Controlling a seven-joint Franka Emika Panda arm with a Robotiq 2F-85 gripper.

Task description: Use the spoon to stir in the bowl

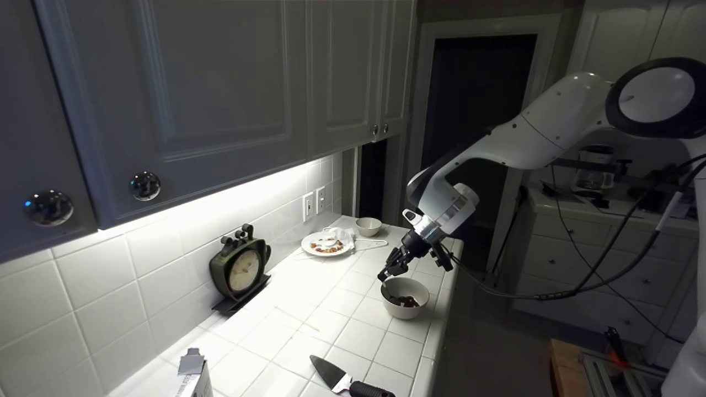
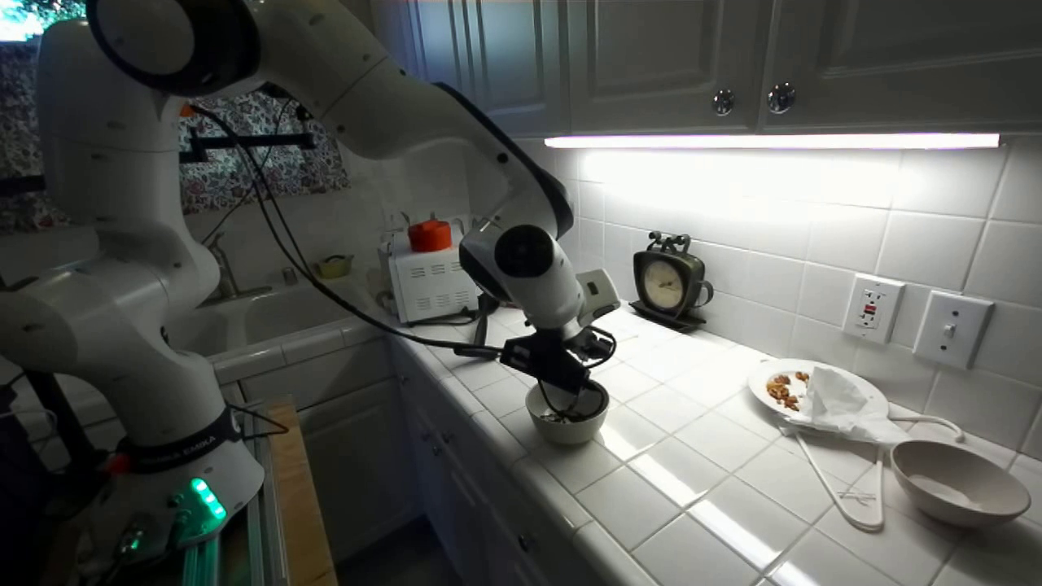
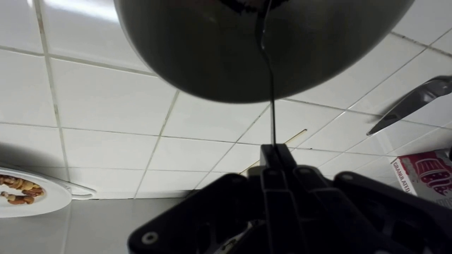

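Close above the rim of a small, round, deep, pale grey-white bowl (image 1: 405, 312), the black two-fingered end effector (image 3: 277, 151) is pinched narrow on the handle of a slender, thin-stemmed, metal-looking spoon (image 3: 271, 81). The spoon slants over the rim into the bowl, its lower end at some dark reddish-brown contents (image 1: 409, 301); the tip is too dark to make out. A white jointed robot arm (image 1: 529, 132) reaches down to the bowl, which stands upright near the edge of the white-tiled tabletop (image 1: 331, 325).

Across from the bowl, by the white tiled wall (image 2: 765, 309), stands a dark green, metal-looking clock (image 2: 666, 283) with a round cream face. Well apart from the bowl, toward one end of the tabletop, is a flat, round white plate (image 2: 759, 391) bearing orange-brown food pieces (image 2: 783, 391) and a crumpled white sheet (image 2: 838, 395). Farther from the bowl on that same side are a slim, white V-shaped object (image 2: 864, 518) and a pale, round dish (image 2: 936, 472).

On the opposite side of the bowl lies a pointed grey cake server (image 1: 331, 375) with a black handle. Farther from the bowl than the cake server is a red-and-white box (image 3: 429, 171) lettered GRANULATED.
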